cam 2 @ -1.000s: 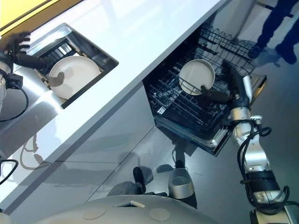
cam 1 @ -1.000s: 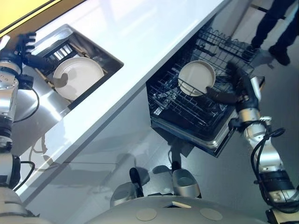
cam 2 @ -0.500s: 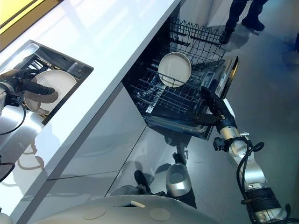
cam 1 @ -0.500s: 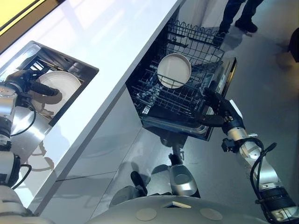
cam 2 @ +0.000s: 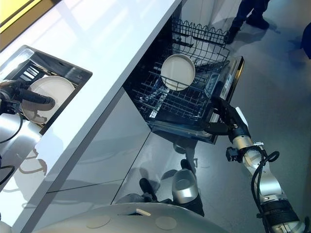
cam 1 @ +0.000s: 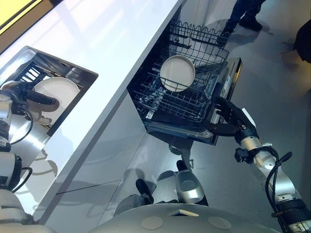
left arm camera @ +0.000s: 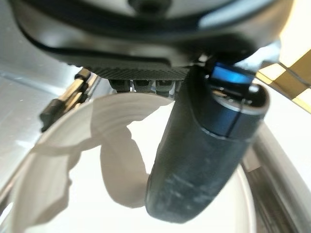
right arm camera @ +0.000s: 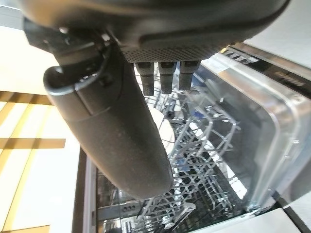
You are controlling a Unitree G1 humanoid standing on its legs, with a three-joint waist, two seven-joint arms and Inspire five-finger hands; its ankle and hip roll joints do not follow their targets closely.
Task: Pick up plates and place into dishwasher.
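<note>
**Desk:** White plate in the sink: is it gripped?

**Operator:** I cannot tell. My left hand lays its thumb across the plate's face.

**Desk:** And the right?

**Operator:** My right hand hangs empty, fingers straight, just beside the open dishwasher door. A second plate stands tilted in the pulled-out rack.

You had bright overhead light: glare washed the white countertop at upper left, and the left hand shadowed the plate softly.
</note>
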